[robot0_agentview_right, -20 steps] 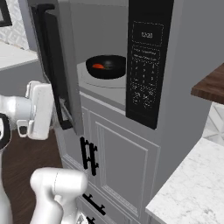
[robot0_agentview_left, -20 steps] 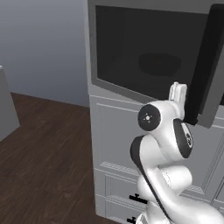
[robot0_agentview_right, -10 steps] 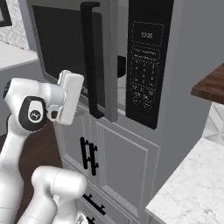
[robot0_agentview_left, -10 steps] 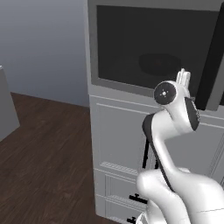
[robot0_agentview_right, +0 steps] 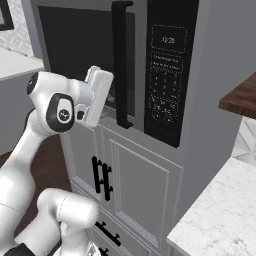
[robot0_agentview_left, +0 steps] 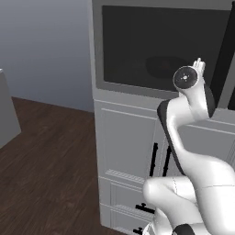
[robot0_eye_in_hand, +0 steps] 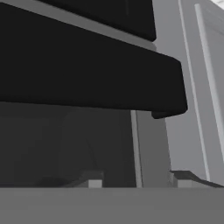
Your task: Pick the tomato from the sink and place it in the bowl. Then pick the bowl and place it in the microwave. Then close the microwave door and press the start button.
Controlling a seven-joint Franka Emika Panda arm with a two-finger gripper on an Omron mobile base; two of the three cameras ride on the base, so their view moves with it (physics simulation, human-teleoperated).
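Rendered kitchen, seen from behind a white arm, described near to far. Nearest: white marble counter [robot0_agentview_right: 220, 210] at lower right, dark wood floor [robot0_agentview_left: 46, 160] at lower left. Beyond these, grey cabinet doors [robot0_agentview_right: 135, 175] with black pull handles, under a built-in appliance.

At mid height, the arm bent upward with the gripper [robot0_agentview_right: 100, 95] raised against the lower edge of the microwave door [robot0_agentview_right: 80, 55], just left of the door's long black vertical handle [robot0_agentview_right: 122, 65]. In the hand view, two small dark fingertips [robot0_eye_in_hand: 92, 177] rising at the bottom, well apart, with nothing between them: claw released, empty, pressed close to the dark glass and that handle.

Farther back: the microwave [robot0_agentview_right: 165, 75], its door nearly or fully flush with the frame, dark window facing outward. To the right of the door, a black control panel [robot0_agentview_right: 167, 70] with a small clock readout and rows of faint buttons. Behind the glass in the left base view, a dim oval shape [robot0_agentview_left: 165, 64], probably the bowl; tomato not discernible through the dark window.

Progress, as a judgement: placing steps most likely complete, door closing at or near its end. Remaining: confirming the door is fully seated, then moving right to the panel and pressing start.
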